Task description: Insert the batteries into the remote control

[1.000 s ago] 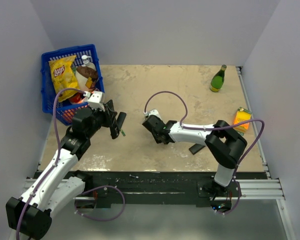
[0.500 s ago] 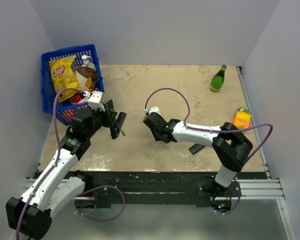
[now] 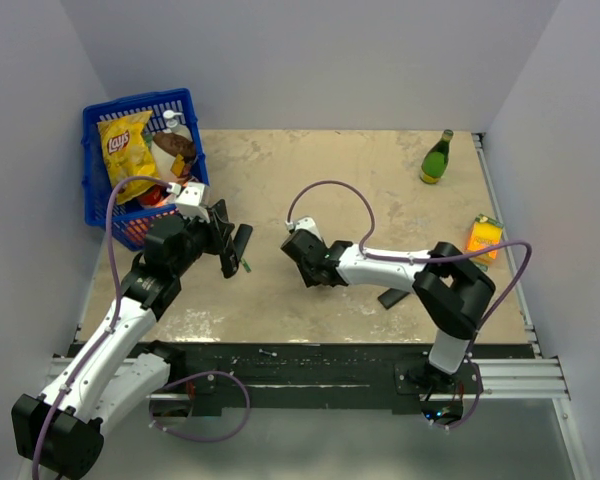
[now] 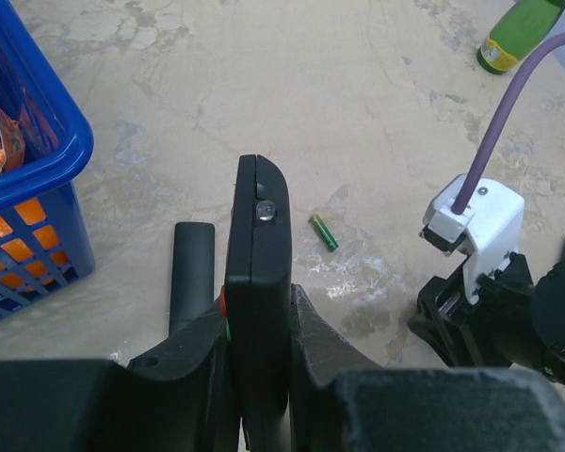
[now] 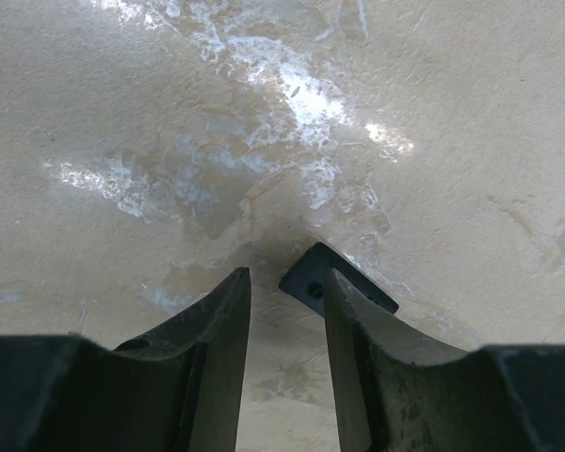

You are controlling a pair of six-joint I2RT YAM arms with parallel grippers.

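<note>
Between clamped left fingers (image 4: 318, 350), remote control (image 4: 257, 273) on edge, lower end hidden; right fingers (image 5: 217, 348) parted.

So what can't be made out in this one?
- Left wrist: the remote control is edge-on in the left hand; battery bay unseen, lower end covered.
- Right wrist: a black piece sits partly behind the right hand; unidentifiable.
- Top external: the green battery is visible, but too small to make out detail.
</note>
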